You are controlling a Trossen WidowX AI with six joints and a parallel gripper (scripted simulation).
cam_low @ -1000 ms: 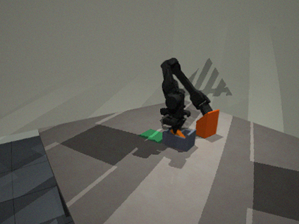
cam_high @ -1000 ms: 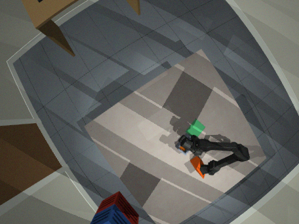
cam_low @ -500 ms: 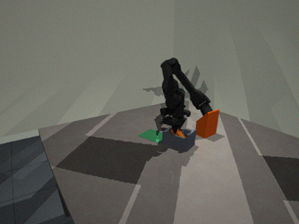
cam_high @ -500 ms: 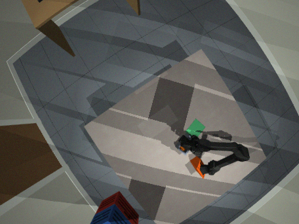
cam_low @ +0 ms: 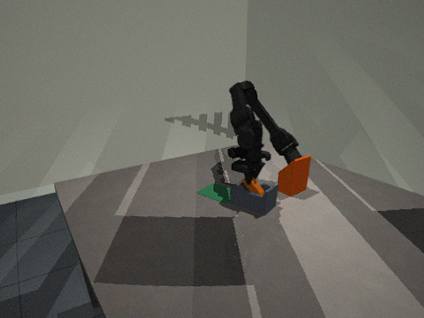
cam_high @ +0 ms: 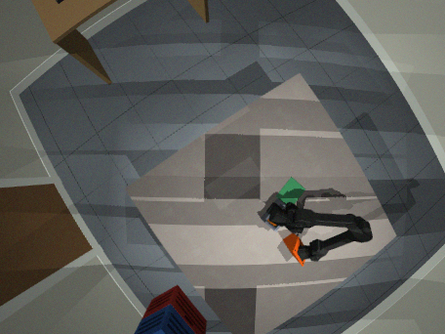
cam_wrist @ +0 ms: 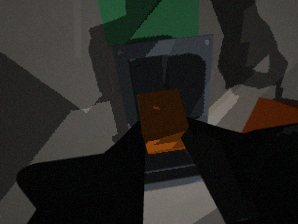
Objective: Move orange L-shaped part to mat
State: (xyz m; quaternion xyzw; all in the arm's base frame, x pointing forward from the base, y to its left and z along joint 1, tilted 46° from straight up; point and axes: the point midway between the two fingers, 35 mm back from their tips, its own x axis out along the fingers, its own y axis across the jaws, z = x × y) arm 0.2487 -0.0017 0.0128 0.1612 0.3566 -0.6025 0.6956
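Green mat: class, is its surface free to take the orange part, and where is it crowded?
The green mat shows nothing lying on it beyond the grey tray. The crowding is over the tray's pocket, where the gripper pinches the orange part.

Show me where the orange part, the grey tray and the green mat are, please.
orange part (cam_wrist: 161,120): wrist view, its raised end between the fingers.
grey tray (cam_low: 254,199): exterior view, its near side wall.
green mat (cam_wrist: 170,20): wrist view, its lit surface beyond the tray.
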